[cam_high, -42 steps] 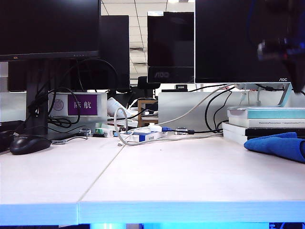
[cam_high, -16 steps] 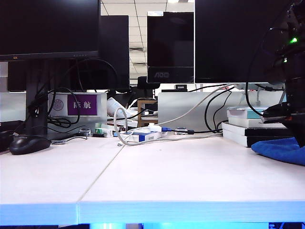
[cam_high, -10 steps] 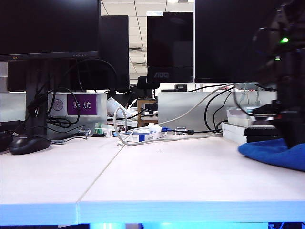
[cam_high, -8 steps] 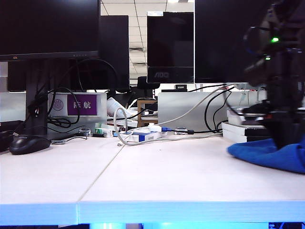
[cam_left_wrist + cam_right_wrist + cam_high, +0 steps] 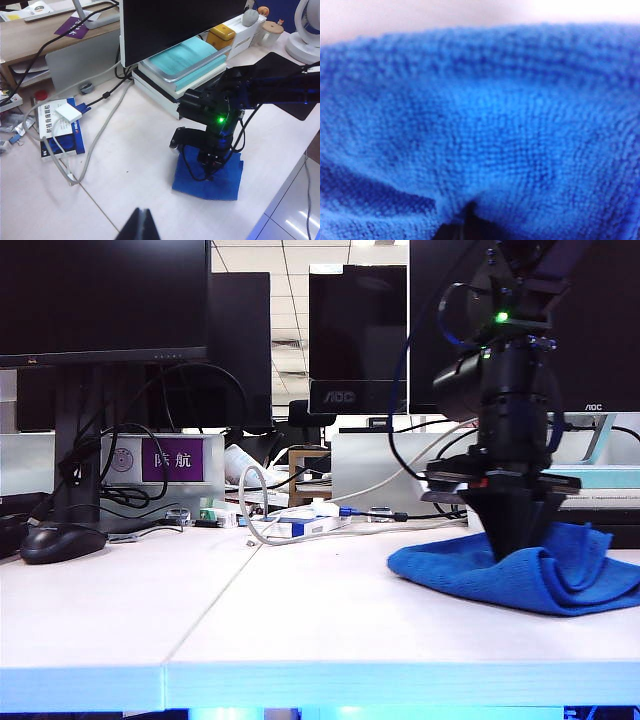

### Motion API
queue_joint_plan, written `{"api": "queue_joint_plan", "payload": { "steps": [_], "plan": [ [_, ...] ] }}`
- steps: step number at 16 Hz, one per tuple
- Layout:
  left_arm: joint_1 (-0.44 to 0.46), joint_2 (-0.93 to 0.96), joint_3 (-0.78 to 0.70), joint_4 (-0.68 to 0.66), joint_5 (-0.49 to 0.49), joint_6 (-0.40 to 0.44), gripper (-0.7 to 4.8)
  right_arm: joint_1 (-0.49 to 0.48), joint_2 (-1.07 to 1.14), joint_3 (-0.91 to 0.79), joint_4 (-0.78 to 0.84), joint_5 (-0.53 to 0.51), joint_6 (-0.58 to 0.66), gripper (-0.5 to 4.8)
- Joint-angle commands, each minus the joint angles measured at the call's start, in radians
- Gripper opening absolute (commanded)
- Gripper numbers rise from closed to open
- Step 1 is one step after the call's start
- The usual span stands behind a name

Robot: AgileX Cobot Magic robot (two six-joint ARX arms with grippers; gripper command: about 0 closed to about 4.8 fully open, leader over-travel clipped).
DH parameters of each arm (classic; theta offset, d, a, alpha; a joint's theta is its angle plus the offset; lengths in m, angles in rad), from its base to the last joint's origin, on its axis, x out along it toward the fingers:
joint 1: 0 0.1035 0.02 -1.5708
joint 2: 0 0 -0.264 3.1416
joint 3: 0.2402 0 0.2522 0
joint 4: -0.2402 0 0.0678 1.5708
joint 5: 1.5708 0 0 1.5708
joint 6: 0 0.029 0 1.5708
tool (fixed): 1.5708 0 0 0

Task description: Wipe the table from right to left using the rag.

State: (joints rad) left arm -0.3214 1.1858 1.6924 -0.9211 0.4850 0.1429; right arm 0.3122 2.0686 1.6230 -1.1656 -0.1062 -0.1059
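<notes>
Now leftward, right tool (image 5: 517,552) (pinching) drags rag (image 5: 520,575), left tool (image 5: 139,226) closed aloft.

Rag (image 5: 470,570): bright royal blue, fuzzy looped weave. Table (image 5: 300,620): pale whitish-pink, thin seam line. Right gripper (image 5: 517,545): black, green indicator light above. Left gripper (image 5: 139,227): black. Mouse (image 5: 60,542): black. Book stack (image 5: 182,60): teal top cover. Sign (image 5: 172,459): purple, white characters.

Bright, even office light; right wrist view seems softly out of focus.
</notes>
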Motion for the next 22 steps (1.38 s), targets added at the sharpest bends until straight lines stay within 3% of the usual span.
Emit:
{"api": "queue_joint_plan", "payload": {
  "steps": [1,3,16,22],
  "plan": [
    [0.0,-0.002,0.003,-0.005,0.002,0.007,-0.05,0.01,0.0,0.001,0.018,-0.034,0.004,-0.01],
    [0.0,-0.002,0.003,-0.008,0.002,0.007,-0.05,0.018,0.0,0.001,0.019,-0.07,0.092,-0.01],
    [0.0,-0.003,0.003,-0.032,0.002,0.007,-0.05,0.277,0.028,0.004,0.131,-0.069,0.133,-0.01],
    [0.0,-0.026,0.003,-0.144,-0.05,0.007,-0.05,0.376,0.092,0.008,0.182,-0.072,0.145,-0.01]
  ]
}}
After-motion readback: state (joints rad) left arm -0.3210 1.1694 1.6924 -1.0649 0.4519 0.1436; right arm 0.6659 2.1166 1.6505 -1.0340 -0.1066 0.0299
